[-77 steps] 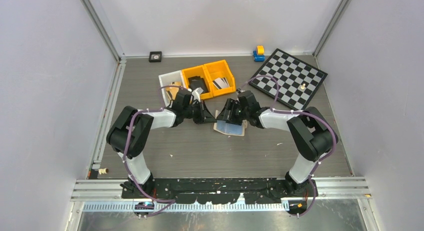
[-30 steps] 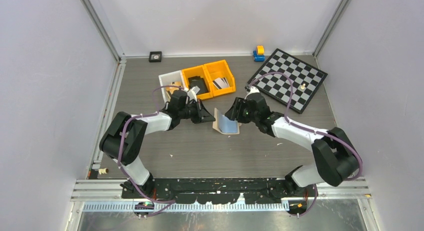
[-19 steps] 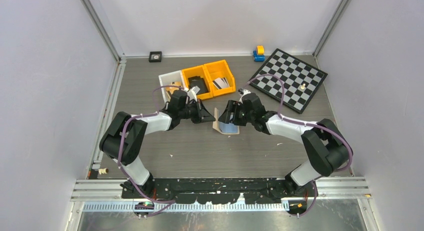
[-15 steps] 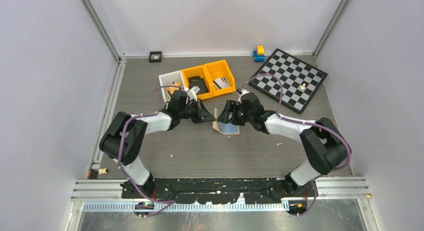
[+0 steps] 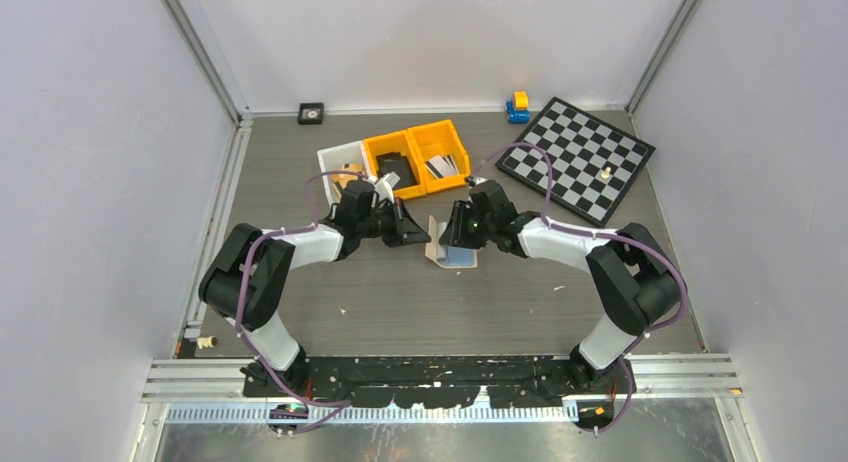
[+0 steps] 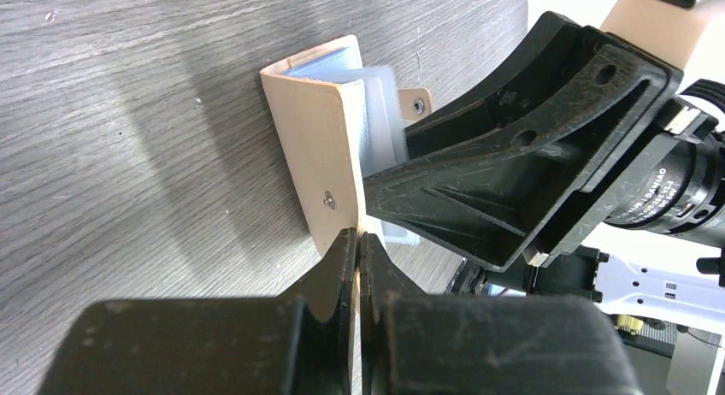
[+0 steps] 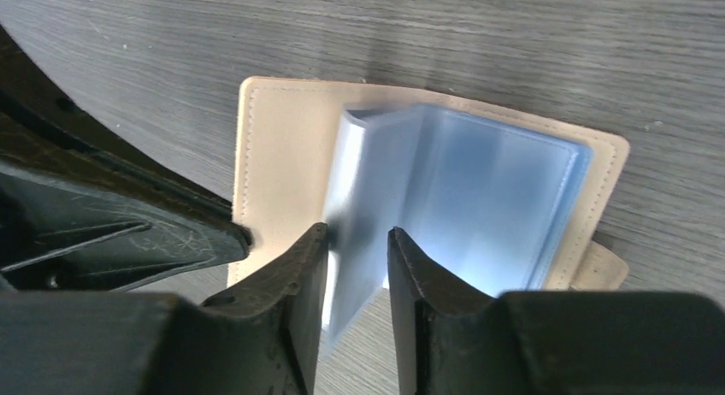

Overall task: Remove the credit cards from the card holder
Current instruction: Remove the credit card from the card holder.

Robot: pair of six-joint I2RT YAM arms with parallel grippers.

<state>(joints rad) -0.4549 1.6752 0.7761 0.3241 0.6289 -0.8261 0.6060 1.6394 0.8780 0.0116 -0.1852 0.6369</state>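
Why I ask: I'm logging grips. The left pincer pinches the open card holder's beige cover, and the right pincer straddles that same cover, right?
Not quite. The left pincer does pinch the beige cover of the card holder, but the right pincer straddles a bluish see-through pocket leaf inside, as the right wrist view shows.

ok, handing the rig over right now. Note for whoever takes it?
Left gripper: shut on the holder, pinching its beige cover so it stands open.
Right gripper: jaws either side of a clear pocket leaf; blurred, so grip unclear.
Cards: several striped cards lie in the orange bin; none visible in the pockets.
Done: holder opened.
Left: check each pocket, pull any cards.
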